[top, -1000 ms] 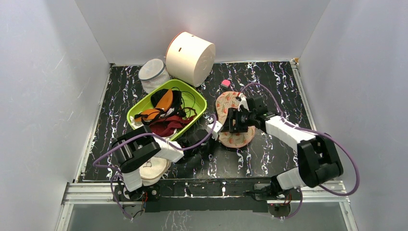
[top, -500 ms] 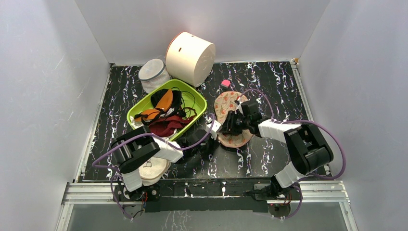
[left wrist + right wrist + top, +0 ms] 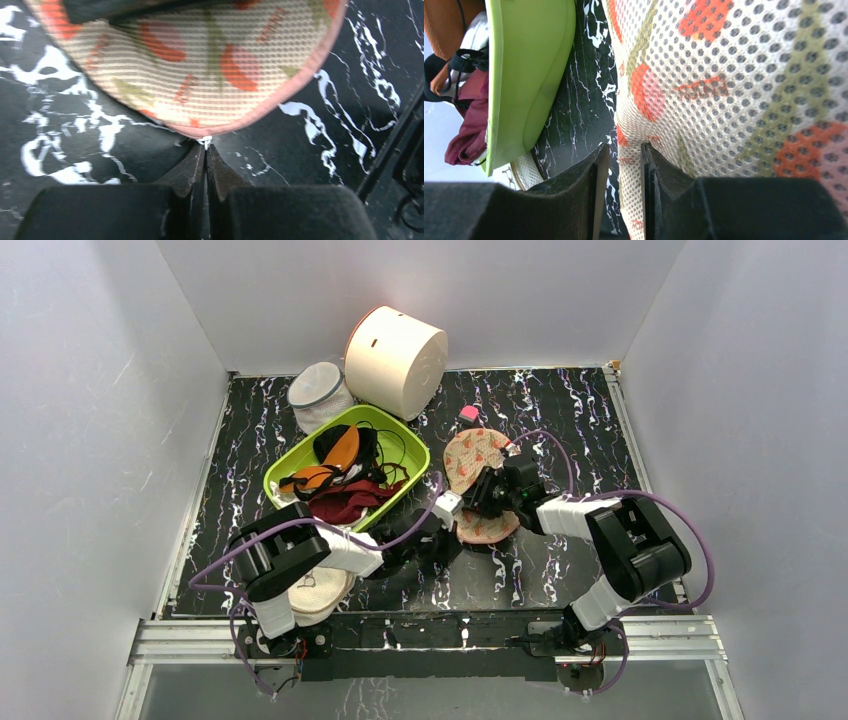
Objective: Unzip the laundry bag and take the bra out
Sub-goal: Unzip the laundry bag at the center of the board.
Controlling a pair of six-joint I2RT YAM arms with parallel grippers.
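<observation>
Onto bag (image 3: 734,90), right end effector (image 3: 623,152) closed.

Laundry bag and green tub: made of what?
Laundry bag: mesh fabric, probably synthetic, matte; round holes across the printed face, pink fabric binding at the edge. Green tub: likely moulded plastic; smooth, slight sheen, rigid curved rim.

Lab test booth: white walls (image 3: 100,440), black marbled table (image 3: 580,410), aluminium rail (image 3: 200,640).

Table (image 3: 570,405): laundry bag (image 3: 476,468) right of centre; tub (image 3: 413,444) just left of it, garments (image 3: 338,492) inside; mesh basket (image 3: 318,395) and drum (image 3: 396,360) behind tub.
</observation>
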